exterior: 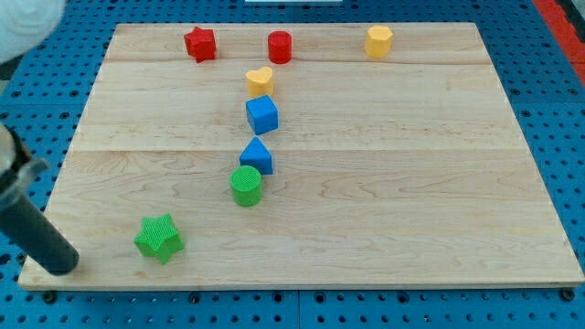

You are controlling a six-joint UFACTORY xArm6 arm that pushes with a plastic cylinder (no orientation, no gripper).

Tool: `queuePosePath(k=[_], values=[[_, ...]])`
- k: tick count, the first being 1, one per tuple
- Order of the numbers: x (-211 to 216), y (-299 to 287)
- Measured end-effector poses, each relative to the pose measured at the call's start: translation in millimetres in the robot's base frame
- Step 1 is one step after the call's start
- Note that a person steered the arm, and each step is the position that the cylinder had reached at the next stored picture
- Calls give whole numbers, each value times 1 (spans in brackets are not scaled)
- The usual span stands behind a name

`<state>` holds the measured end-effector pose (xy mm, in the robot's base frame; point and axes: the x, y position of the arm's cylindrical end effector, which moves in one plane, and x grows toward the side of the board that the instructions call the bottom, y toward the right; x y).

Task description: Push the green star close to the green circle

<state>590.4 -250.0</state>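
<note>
Green star block (pixel 159 238), the ridged plastic piece you are asked to move, sits in the lower left of the frame on the pale wooden tabletop (pixel 411 183), well short of the green cylinder. You see that tabletop filling most of the frame, laid over a blue pegboard (pixel 558 110) whose holes show along the edges.

Next in size is the dark rod, coming in from the left edge and slanting down. You can call it the tool, though it has no jaws to stand apart or together, only a plain end. My tip (pixel 62 267) rests near the lower left corner of the tabletop, to the left of the green star and slightly below it, apart from it and not touching.

You find the green circle (pixel 246 185), a ridged cylinder, up and to the right of the star, near the middle of the frame. Just above it, almost touching, is a blue triangular block (pixel 258 156), then a blue cube (pixel 261 114), then a yellow heart block (pixel 260 80).

Along the top of the frame you see a red star block (pixel 200 43), a red cylinder (pixel 280 47) and a yellow hexagonal block (pixel 378 40).
</note>
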Motion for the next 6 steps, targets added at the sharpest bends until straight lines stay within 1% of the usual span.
queuePosePath(k=[1, 2, 3, 4, 5, 6], values=[[-29, 110], [-13, 178], [18, 117], [28, 168], [27, 276], [26, 266]])
